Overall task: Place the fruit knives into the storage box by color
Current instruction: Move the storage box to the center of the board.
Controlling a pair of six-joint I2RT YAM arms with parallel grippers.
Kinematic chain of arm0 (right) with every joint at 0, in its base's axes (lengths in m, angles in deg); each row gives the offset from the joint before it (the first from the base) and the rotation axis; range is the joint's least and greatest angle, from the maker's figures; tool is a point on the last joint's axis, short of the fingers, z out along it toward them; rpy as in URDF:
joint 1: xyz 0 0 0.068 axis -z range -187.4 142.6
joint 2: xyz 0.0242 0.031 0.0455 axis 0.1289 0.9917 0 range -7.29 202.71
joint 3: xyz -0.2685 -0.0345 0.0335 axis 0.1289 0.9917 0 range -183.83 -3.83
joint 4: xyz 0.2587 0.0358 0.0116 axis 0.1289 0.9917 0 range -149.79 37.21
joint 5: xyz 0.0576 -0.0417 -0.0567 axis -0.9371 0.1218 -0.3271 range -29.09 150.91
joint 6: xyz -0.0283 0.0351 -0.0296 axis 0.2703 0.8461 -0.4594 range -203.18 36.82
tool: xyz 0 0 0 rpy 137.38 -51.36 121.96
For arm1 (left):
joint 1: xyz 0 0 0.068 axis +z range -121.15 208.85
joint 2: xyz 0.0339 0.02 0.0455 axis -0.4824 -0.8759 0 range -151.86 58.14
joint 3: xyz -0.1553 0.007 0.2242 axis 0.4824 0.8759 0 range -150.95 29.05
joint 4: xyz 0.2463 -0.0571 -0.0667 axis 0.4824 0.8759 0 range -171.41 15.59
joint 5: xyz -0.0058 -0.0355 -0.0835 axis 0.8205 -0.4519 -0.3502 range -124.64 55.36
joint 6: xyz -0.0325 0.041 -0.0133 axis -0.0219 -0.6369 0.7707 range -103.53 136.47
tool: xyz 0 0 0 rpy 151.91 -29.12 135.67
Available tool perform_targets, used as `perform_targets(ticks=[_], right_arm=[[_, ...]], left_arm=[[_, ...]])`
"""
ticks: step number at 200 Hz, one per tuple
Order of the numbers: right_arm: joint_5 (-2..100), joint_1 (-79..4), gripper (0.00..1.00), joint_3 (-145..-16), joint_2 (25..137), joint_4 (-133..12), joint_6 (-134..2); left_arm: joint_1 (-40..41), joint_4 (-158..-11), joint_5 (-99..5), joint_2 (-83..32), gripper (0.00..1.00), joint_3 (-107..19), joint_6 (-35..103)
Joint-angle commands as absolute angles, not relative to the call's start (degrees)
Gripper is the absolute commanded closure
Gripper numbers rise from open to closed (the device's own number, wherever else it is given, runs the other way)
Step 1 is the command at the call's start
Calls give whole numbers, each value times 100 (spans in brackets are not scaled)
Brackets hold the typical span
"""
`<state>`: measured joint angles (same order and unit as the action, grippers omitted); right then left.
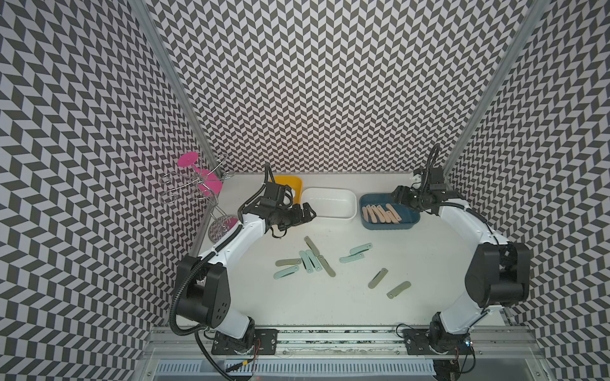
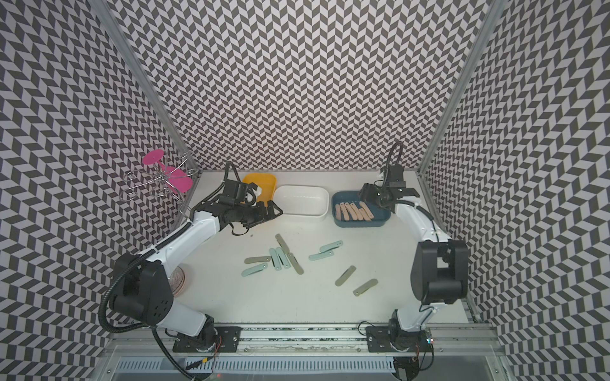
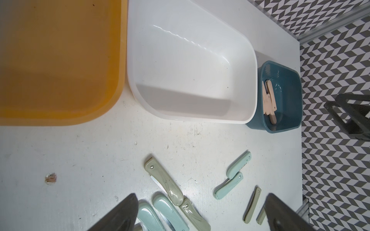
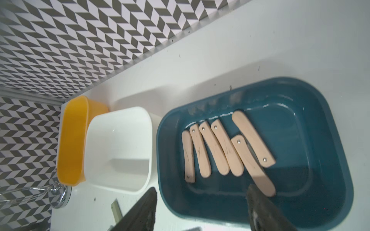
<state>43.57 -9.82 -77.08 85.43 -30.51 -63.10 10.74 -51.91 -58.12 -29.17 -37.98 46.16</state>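
Note:
Several peach-pink fruit knives (image 1: 381,212) (image 4: 218,148) lie side by side in the blue storage box (image 1: 406,225) (image 2: 363,225). Mint-blue fruit knives (image 1: 307,260) (image 3: 230,185) and sage-green ones (image 1: 378,278) (image 3: 166,182) lie scattered on the white table. My right gripper (image 1: 401,195) (image 4: 201,188) hovers open over the blue box, nothing between its fingers. Beside the near left corner of the empty white box (image 1: 330,202), my left gripper (image 1: 308,214) (image 3: 201,196) hangs wide open above the table and holds nothing. The yellow box (image 1: 293,184) stands behind it.
A wire rack with a pink glass (image 1: 198,184) stands at the table's far left, its round base (image 1: 221,228) near my left arm. Patterned walls close in three sides. A metal rail (image 1: 330,339) runs along the front edge.

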Motion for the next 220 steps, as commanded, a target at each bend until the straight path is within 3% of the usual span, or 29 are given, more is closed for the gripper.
perform_targets(ticks=[1, 67, 110, 165, 220], right_arm=[[4036, -1138, 31, -7107, 7994, -2873, -6257], [3955, -2040, 31, -5319, 6711, -3850, -5926], [3851, -2306, 31, -4594, 6141, -4865, -5638], [3884, -2301, 30, -4593, 5718, -5074, -5636], [4556, -2171, 29, -4257, 5059, -5041, -5562]], left_arm=[[1025, -5489, -5882, -2665, 1, -3591, 4686], [935, -6631, -5925, -2461, 1, -3022, 4828], [643, -7206, -5611, -2902, 1, -3355, 4400], [24, -7255, -5222, -4518, 1, -4848, 4123], [-459, -6655, -4943, -6070, 1, -6507, 3952]])
